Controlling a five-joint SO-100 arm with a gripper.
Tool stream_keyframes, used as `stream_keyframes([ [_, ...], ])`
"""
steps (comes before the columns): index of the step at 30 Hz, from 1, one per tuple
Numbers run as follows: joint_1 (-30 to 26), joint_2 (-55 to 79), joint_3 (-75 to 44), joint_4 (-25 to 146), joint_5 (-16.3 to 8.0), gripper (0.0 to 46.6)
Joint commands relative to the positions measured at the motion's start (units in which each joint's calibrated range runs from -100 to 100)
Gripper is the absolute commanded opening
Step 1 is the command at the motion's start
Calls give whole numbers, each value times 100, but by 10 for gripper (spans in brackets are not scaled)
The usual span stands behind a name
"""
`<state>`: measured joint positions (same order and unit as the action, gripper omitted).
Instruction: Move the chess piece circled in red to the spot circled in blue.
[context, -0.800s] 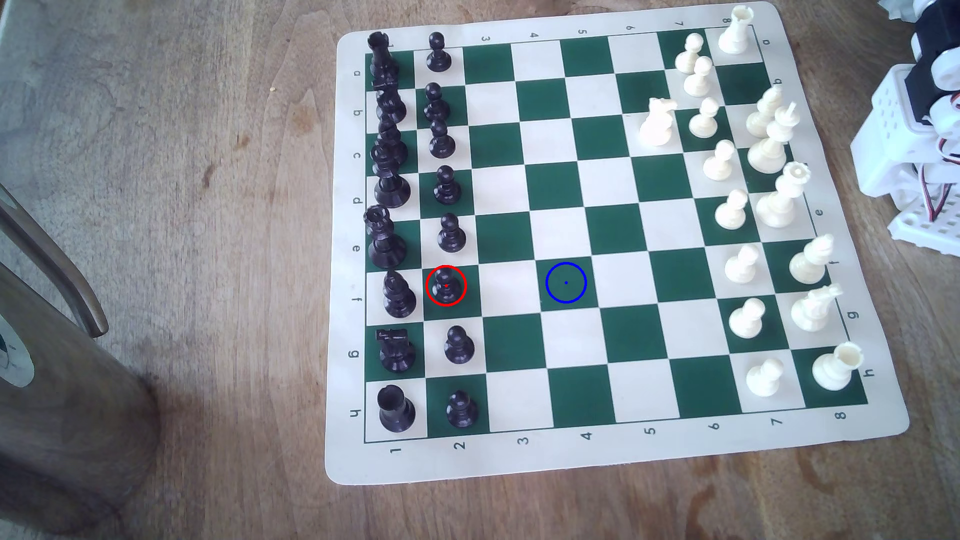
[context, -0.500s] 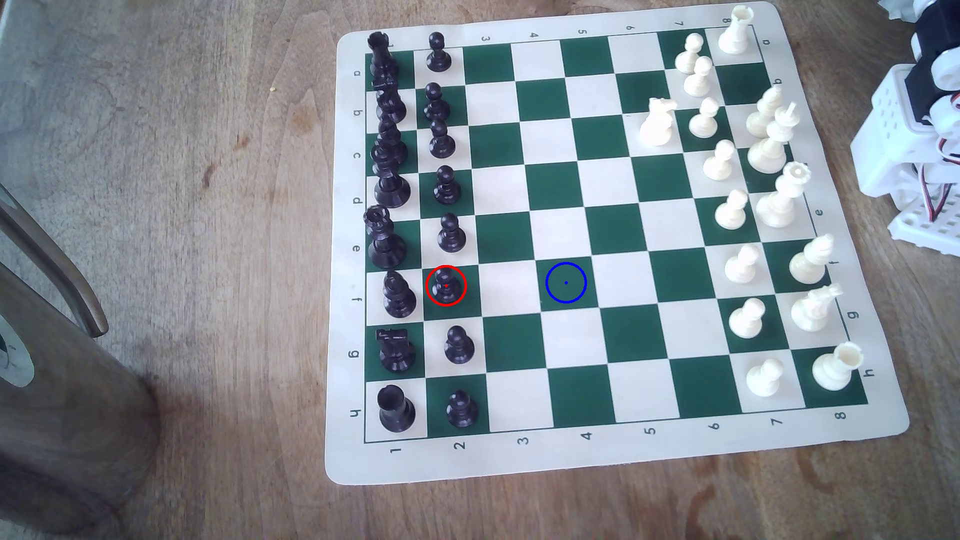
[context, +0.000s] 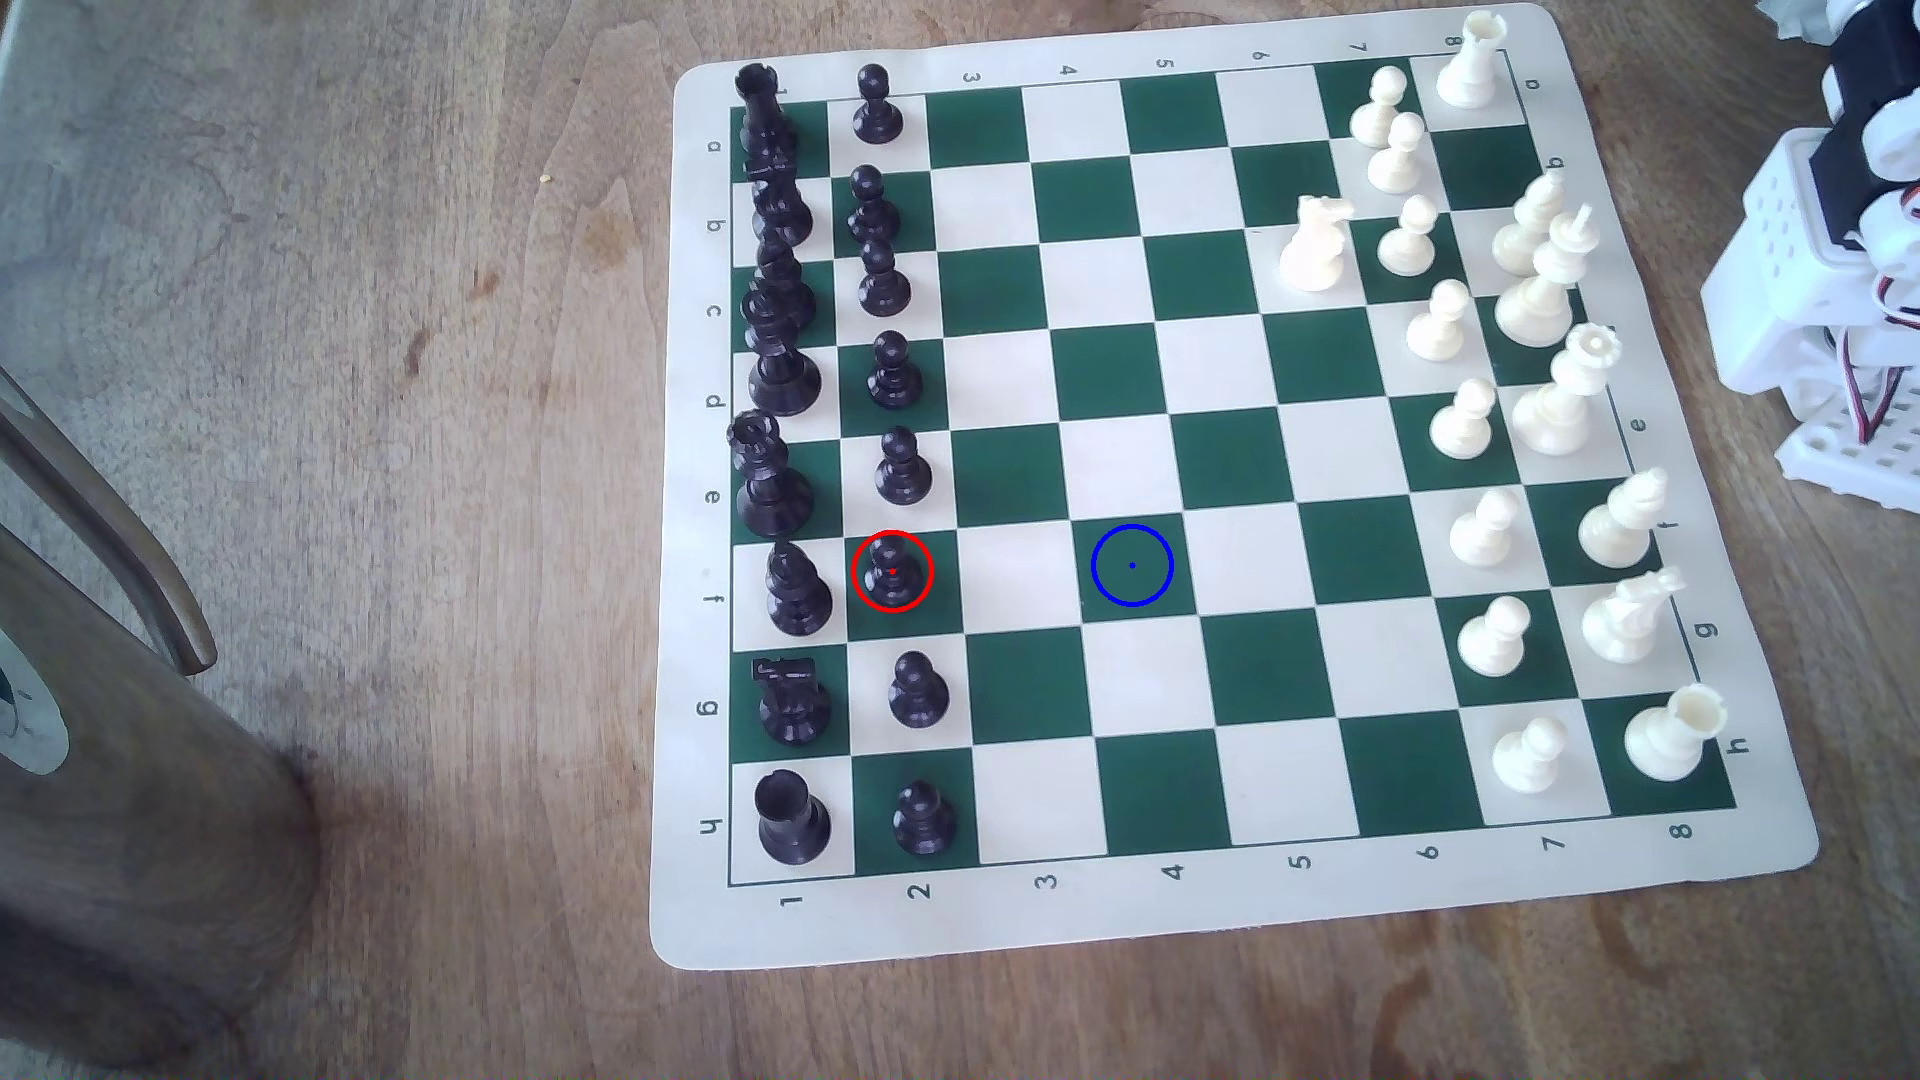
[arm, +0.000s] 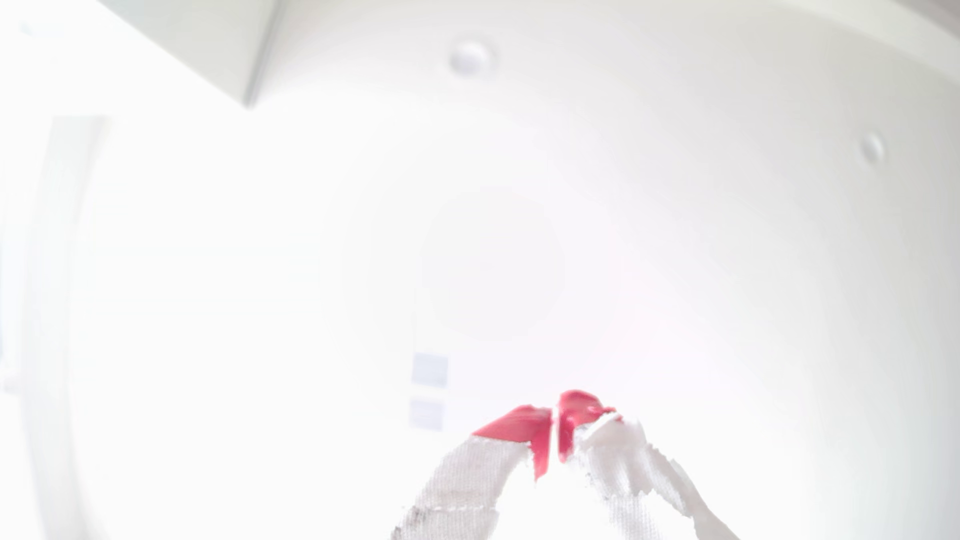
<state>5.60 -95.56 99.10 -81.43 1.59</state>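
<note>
While the black pawn (context: 892, 574) is sitting red-ringed on its green square, two squares left of the blue-ringed square (context: 1131, 565) in the exterior view, the jaws are meeting tip to tip, empty; it's looking light, glossy, slippery, best pinched under the collar.

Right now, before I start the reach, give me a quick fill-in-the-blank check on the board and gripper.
1. The red-ringed black pawn stands on a dark ____ square.
2. Between that pawn and the blue-ringed spot lies exactly ____ bare square.
3. In the wrist view, the gripper has its red tips pressed together, so it is ____.
4. The white knight stands apart from its back row, in the column numbered ____.

Missing words: green; one; shut; 6
</note>
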Motion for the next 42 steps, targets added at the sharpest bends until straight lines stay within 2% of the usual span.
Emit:
stream_keyframes([
  [1, -33, -28, 81, 2238, -20, 2],
  [3, -189, -28, 81, 3475, 10, 2],
  [4, -173, -28, 81, 4007, 98, 2],
  [6, -33, -28, 81, 4966, 640, 2],
  [12, -64, -20, 63, 6939, 200, 2],
  [13, -56, 218, -64, 7161, 103, 2],
  [16, -150, 1831, -1251, 7832, 68, 8],
  [18, -189, 2603, -2484, 9003, -122, 85],
  [20, -291, 3359, -3536, 9929, -181, 139],
  [23, -541, 4412, -4597, 10699, -327, 157],
  [26, -611, 5761, -5775, 11206, -464, 160],
  [32, -869, 7671, -7870, 12435, -527, 140],
  [36, -1010, 8605, -8658, 12812, -611, 116],
  [42, -1120, 9429, -9420, 13344, -713, 120],
])
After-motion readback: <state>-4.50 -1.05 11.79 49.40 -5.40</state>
